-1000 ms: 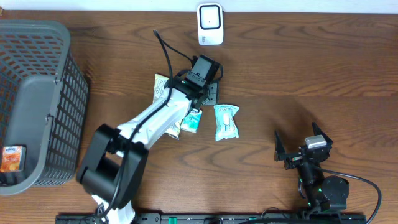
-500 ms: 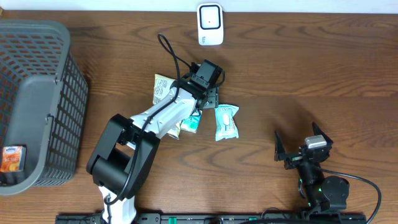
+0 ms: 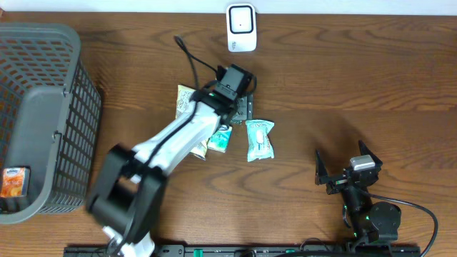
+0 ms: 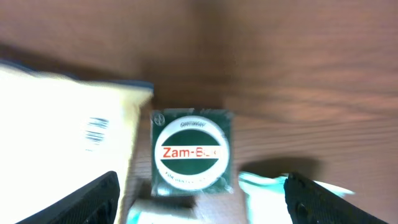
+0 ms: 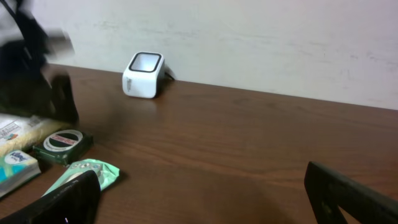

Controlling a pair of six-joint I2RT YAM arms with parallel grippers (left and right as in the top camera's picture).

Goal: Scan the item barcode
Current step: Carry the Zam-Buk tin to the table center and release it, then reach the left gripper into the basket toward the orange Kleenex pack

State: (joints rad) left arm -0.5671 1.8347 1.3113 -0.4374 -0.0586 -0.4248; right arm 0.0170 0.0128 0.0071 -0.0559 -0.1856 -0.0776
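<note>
two arms. left gripper (image 4: pixel 199 182) stretched out over the packets (image 3: pixel 259 139), jaws apart either side of the tin (image 4: pixel 191 152), not touching. right gripper (image 3: pixel 344 164) raised at right side, jaws wide. overhead, tin mostly hidden; label blurred.

Green Zam-Buk box (image 4: pixel 191 152) lies flat, label up — white scanner (image 3: pixel 241 28) well apart.

You're looking at a dark wood table (image 3: pixel 343 78). A grey mesh basket (image 3: pixel 86 100) stands at its left end, and a white scanner (image 3: pixel 241 27) stands upright at the far edge, about centre. There's a cluster mid-table: a cream packet (image 4: pixel 62 137) lies flat with its barcode face up, and the green Zam-Buk box (image 4: pixel 191 152) sits just beside it. A teal-and-white pack (image 3: pixel 221 139) and a mint-green wrapped packet (image 3: pixel 259 139) lie side by side on the near side of the box.
</note>
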